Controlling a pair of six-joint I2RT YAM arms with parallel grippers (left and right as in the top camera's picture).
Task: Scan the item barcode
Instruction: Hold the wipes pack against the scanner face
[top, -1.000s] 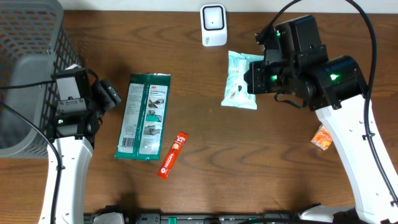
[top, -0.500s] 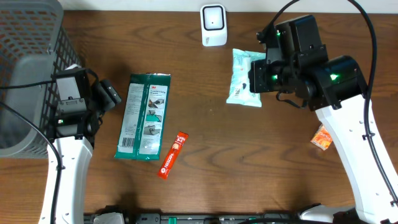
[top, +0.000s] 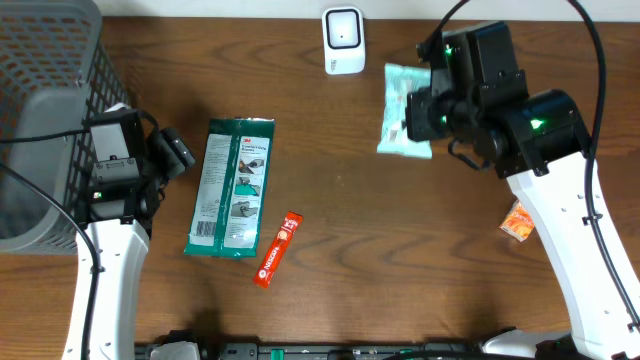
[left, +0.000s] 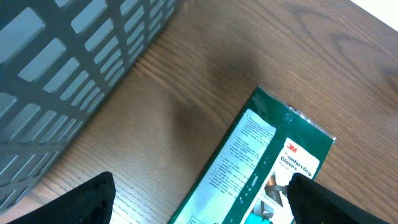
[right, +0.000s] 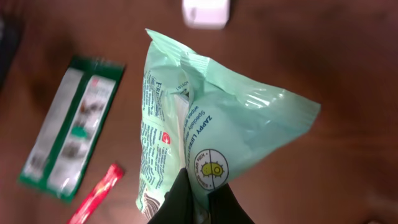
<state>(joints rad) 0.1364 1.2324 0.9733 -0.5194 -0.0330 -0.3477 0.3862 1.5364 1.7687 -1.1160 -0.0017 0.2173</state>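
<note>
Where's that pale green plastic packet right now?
Overhead, the pale green plastic packet hangs pinched in the right gripper, upper right, right of the white plastic scanner.

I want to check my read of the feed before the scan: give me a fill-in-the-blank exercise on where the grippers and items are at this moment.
1. The right gripper is ____ on the mint pouch, near the white scanner.
2. The left gripper stands ____, holding nothing.
3. The stick sachet beside the glove pack is coloured ____.
4. The mesh basket stands on the robot's ____ side.
Missing words: shut; open; red; left.
</note>
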